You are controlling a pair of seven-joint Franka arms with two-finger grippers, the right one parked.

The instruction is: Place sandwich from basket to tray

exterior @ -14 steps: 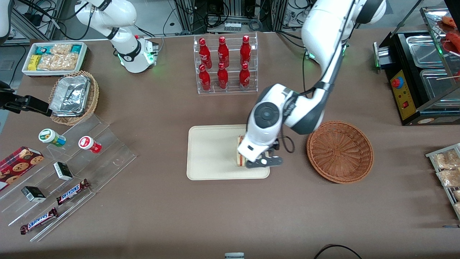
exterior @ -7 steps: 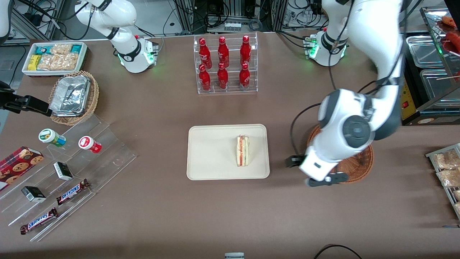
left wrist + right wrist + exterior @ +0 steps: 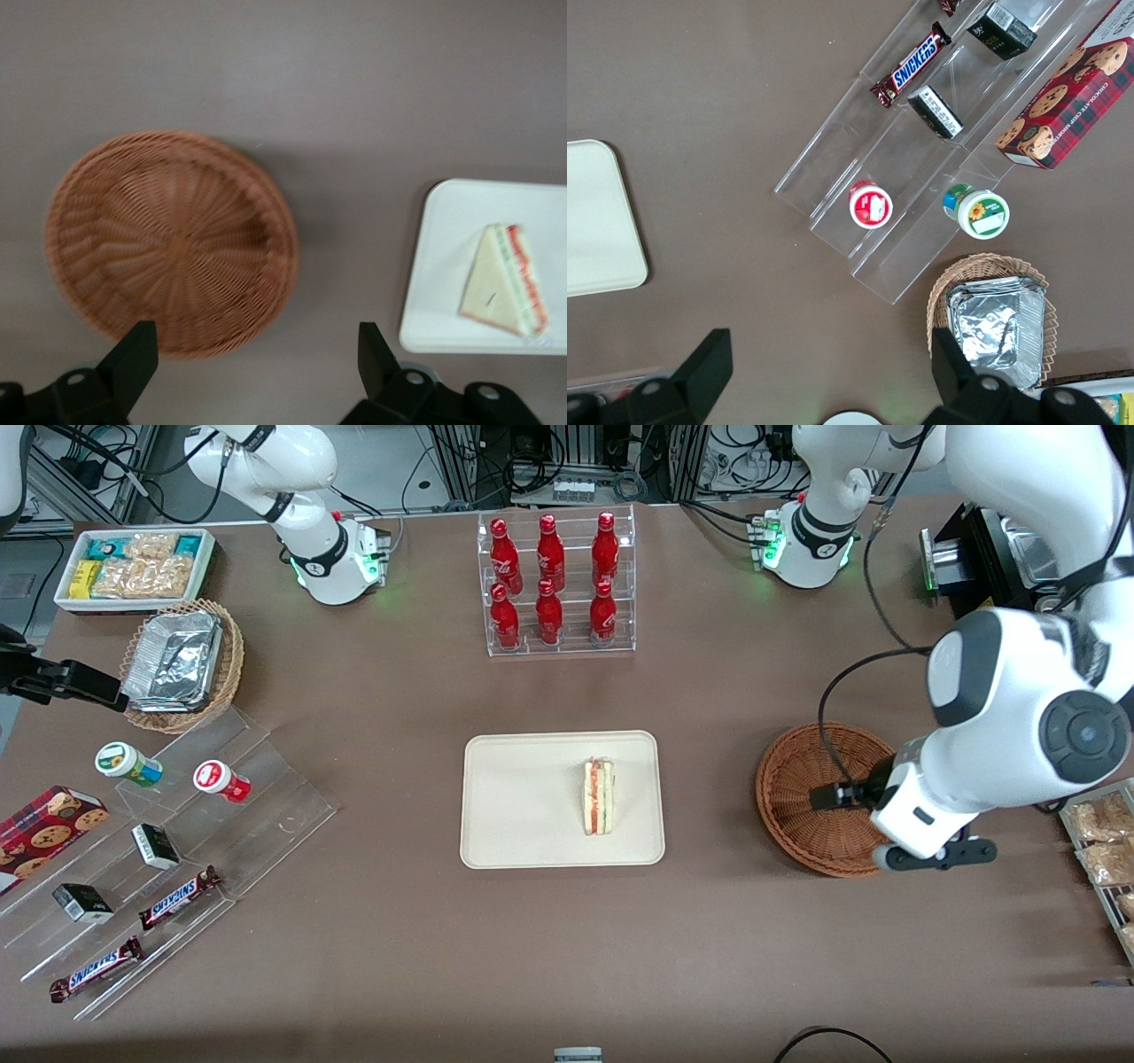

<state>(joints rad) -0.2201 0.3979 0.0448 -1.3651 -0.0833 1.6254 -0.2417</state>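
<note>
The sandwich (image 3: 599, 796), a pale bread wedge with red, orange and green layers along its cut edge, lies on the flat cream tray (image 3: 518, 797) with rounded corners and a low rim. The round woven wicker basket (image 3: 811, 797) sits well apart, toward the working arm's end of the brown desk (image 3: 567, 948). The tool (image 3: 255, 372) hangs above the basket's edge, its fingers spread wide, holding nothing.

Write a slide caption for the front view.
Triangular white-bread sandwich on cream rectangular tray; open claw above empty reddish-brown wicker basket.
</note>
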